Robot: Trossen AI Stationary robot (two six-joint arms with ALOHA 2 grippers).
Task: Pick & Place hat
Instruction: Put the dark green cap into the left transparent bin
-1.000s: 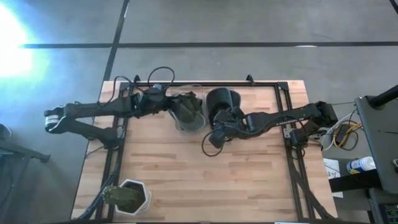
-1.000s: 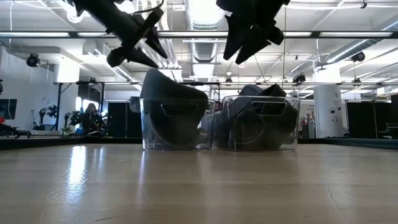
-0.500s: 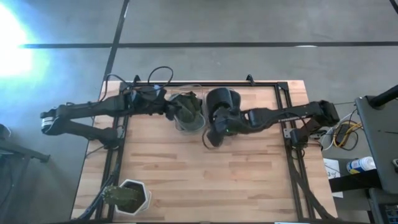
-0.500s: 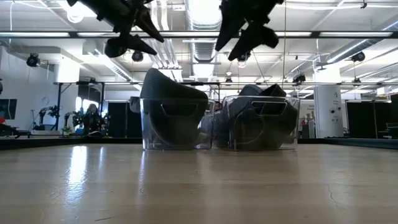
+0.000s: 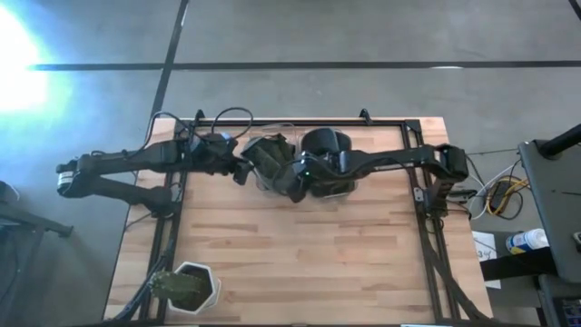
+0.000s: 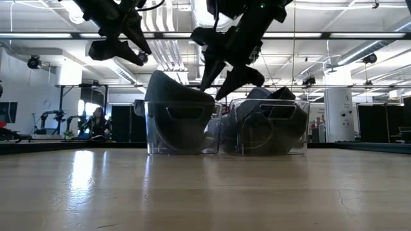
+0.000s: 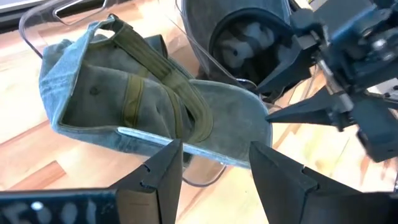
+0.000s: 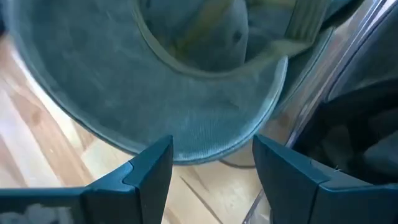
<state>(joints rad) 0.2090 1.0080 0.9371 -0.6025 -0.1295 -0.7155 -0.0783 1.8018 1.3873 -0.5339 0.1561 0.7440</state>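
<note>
An olive-green hat [image 7: 137,99] lies upside down in the left of two clear bins [image 6: 180,135] at the table's far edge. Its brim [image 8: 186,124] sticks out over the bin's rim. My left gripper [image 7: 216,149] hovers open over the bin's left side [image 5: 241,171]. My right gripper [image 8: 212,142] is open too. It hangs just above the brim at the bin's near right corner [image 5: 292,184], with its fingers to either side of the brim edge. In the low view the right gripper [image 6: 221,70] is lower than the left gripper [image 6: 119,48].
The second clear bin [image 5: 329,162], right of the first, holds dark hats. A white pot with a plant [image 5: 186,286] stands at the near left corner. Black frame rails [image 5: 427,227] run along the table's sides. Bare wood lies in the near middle of the table.
My right gripper has moved a little to the left and come down, ending over the hat's brim at the left bin. My left gripper has shifted a little beside that bin. The hat has not moved.
</note>
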